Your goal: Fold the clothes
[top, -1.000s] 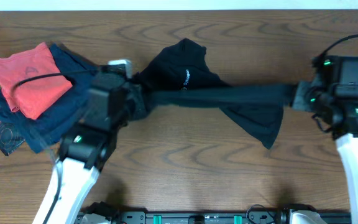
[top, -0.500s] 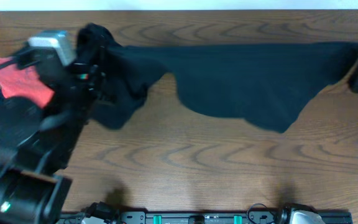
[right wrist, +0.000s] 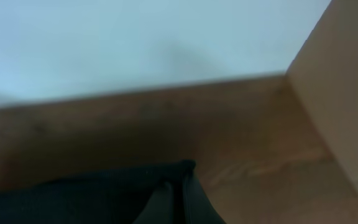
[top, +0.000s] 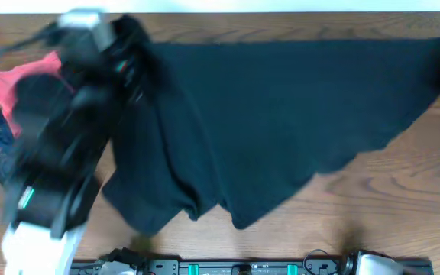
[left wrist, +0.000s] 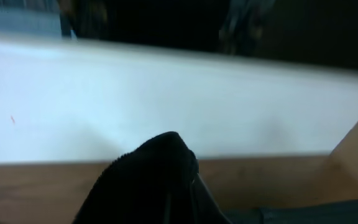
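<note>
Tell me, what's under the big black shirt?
Only brown table shows around the black shirt, along its lower edge. The shirt is spread wide across the middle, so whatever lies under it is covered. I cannot tell if anything is there.

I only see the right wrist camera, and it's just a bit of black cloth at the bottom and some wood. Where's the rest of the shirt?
Observer: The black soft-fabric T-shirt is spread out wide over the brown wooden table, from the left arm to the right edge.
Operator: Who's got the other end?
Observer: The left pincer is shut on a bunched corner of it, near the table's back left.
Operator: Is there anything else on the table?
Observer: A coral-red folded garment lies at the left edge, partly hidden by the left arm.
</note>
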Controlling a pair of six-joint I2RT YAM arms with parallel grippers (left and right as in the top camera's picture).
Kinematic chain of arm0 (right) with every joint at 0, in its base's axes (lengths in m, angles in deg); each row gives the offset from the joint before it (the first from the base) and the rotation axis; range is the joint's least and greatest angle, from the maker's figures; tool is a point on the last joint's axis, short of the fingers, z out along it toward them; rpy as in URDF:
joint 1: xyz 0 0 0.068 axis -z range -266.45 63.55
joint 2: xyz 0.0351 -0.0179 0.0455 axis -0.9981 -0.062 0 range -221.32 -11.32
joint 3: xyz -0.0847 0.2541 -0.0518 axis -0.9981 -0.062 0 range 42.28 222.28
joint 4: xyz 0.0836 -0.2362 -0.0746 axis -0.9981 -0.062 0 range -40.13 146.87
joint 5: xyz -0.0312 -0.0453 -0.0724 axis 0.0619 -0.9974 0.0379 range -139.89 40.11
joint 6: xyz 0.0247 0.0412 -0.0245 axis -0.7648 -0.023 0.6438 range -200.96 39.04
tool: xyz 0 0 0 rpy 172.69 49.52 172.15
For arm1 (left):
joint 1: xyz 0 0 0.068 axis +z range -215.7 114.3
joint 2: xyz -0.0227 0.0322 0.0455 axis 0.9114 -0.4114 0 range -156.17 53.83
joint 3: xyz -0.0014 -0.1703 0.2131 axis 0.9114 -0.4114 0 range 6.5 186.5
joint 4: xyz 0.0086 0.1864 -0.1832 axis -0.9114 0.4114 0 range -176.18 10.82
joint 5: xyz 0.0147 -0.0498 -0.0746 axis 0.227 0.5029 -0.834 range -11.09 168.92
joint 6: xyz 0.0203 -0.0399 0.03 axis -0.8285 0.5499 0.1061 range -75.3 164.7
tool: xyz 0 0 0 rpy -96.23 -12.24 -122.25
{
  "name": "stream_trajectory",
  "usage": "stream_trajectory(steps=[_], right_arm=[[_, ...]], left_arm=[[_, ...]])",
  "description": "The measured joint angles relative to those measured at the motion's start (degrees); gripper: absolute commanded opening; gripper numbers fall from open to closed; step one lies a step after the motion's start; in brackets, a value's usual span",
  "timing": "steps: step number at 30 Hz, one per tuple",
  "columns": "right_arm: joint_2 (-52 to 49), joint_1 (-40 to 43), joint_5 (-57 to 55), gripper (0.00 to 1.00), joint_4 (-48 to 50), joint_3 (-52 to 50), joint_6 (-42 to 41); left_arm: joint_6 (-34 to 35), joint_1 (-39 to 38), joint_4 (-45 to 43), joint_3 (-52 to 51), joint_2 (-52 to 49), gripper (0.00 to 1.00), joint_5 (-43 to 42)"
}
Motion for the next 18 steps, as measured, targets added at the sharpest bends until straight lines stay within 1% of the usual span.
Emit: stream_trajectory(steps=[3,5,7,9,11,13,15,17,18], right_arm=[[-10.16,0.02,-0.37,0.01,2.58,-0.28,0.39],[-15.76,0.11,-0.44,0.01,5.68,-0.79,0.39],[-20.44,0.57,-0.15,0.01,8.81,-1.18,0.02],[-22.99,1.36,0.46,0.01,11.15,-1.27,-0.7],[-23.52,2.4,1.44,0.01,13.03,-1.11,-1.44],[-23.17,3.65,2.36,0.01,13.22,1.07,-1.99],[-22.73,4.98,3.04,0.01,12.24,4.81,-2.12],[-21.49,6.38,3.61,0.01,9.53,7.87,-2.05],[-20.44,6.97,3.87,0.01,7.26,9.16,-1.81]], left_arm=[[-3.52,0.09,-6.43,-0.13,-10.8,0.06,0.02],[-5.97,0.37,-13.88,-0.33,-17.59,0.06,0.02],[-6.95,1.07,-24.04,-0.68,-24.41,0.06,-0.02],[-6.56,1.86,-31.12,-0.55,-29.38,0.06,-0.07],[-5.66,2.38,-33.81,0.22,-31.76,0.06,-0.28],[-5.27,2.56,-32.87,2.71,-32.61,0.06,-0.76],[-4.72,2.49,-28.63,7.72,-32.46,0.06,-1.44],[-4.35,2.38,-20.44,12.83,-30.75,0.06,-1.92],[-4.31,2.27,-14.82,14.56,-29.38,0.06,-2.1]])
